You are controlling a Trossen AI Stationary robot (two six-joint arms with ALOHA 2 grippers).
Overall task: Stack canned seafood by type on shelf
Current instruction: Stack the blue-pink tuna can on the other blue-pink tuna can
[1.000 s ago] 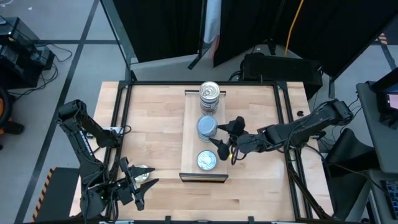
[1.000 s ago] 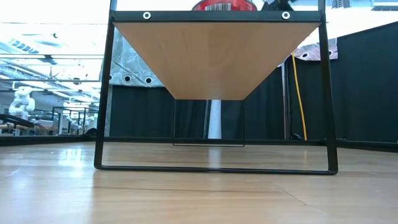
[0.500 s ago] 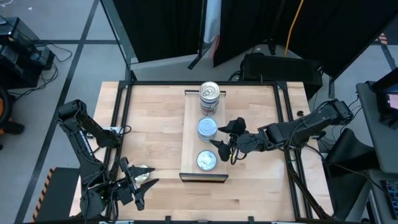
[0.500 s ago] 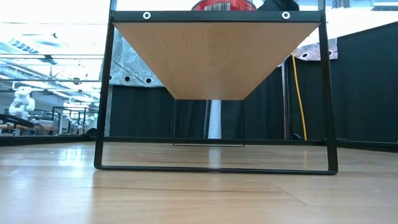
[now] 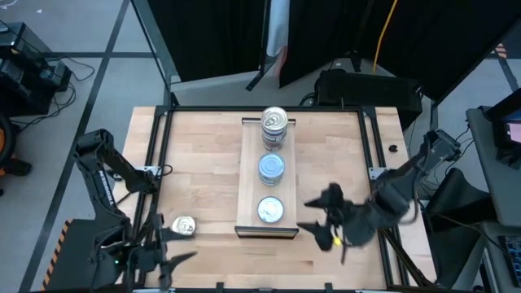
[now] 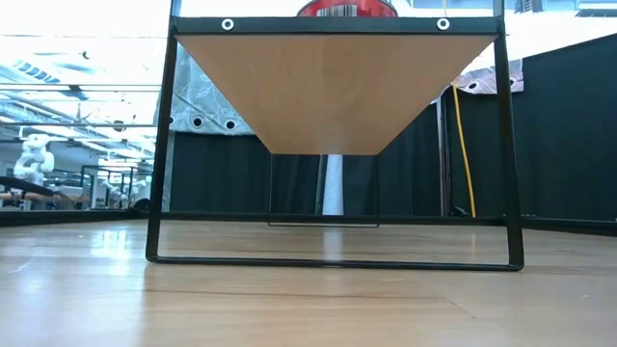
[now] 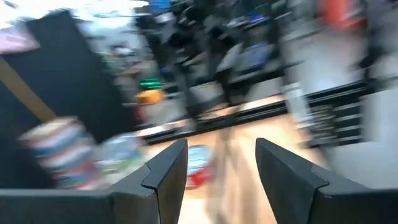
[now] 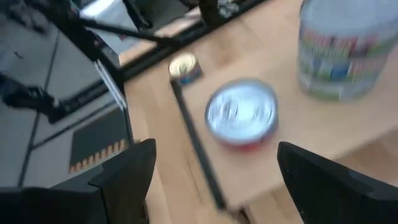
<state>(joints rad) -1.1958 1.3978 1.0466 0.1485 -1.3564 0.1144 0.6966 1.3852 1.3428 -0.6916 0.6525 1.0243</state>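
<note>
Both my claws, left (image 5: 163,262) and right (image 5: 326,232), open and empty; loose can (image 5: 183,226) near table's front-left corner stands upright on its base.

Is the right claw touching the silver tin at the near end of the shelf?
Apart. The high view shows bare tabletop between the right claw and the silver tin on the shelf.

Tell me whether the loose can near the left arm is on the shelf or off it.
Off. The can stands on the tabletop, left of the shelf.
</note>
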